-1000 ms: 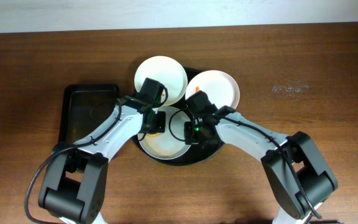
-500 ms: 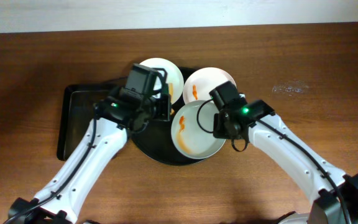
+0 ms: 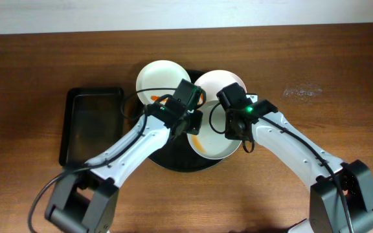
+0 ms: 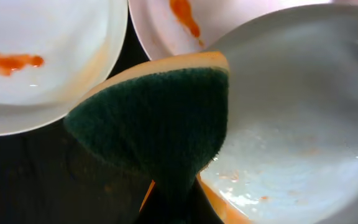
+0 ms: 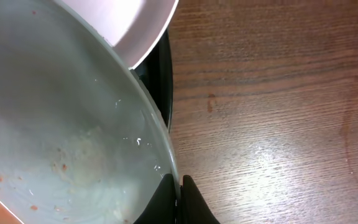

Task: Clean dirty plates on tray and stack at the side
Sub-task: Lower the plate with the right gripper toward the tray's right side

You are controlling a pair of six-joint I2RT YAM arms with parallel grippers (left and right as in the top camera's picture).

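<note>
My right gripper (image 3: pixel 233 133) (image 5: pixel 178 194) is shut on the rim of a white plate (image 3: pixel 217 144) (image 5: pixel 61 130), held tilted over the round black tray (image 3: pixel 173 160). This plate is smeared with faint orange residue. My left gripper (image 3: pixel 190 123) is shut on a sponge (image 4: pixel 160 124), green on its scrubbing face and yellow behind, pressed against the held plate (image 4: pixel 303 112). Two other plates lie at the tray's back: one at the left (image 3: pixel 157 79) (image 4: pixel 42 56) and one at the right (image 3: pixel 222 81) (image 4: pixel 185 25), both with orange sauce.
A smaller rectangular black tray (image 3: pixel 89 123) lies to the left of the round one. Bare brown wood tabletop (image 3: pixel 316 77) (image 5: pixel 272 112) lies to the right and front.
My left gripper has swung right from the back-left plate onto the held plate with the sponge. The orange streak on the held plate is still there. The right gripper has shifted the plate slightly right.
</note>
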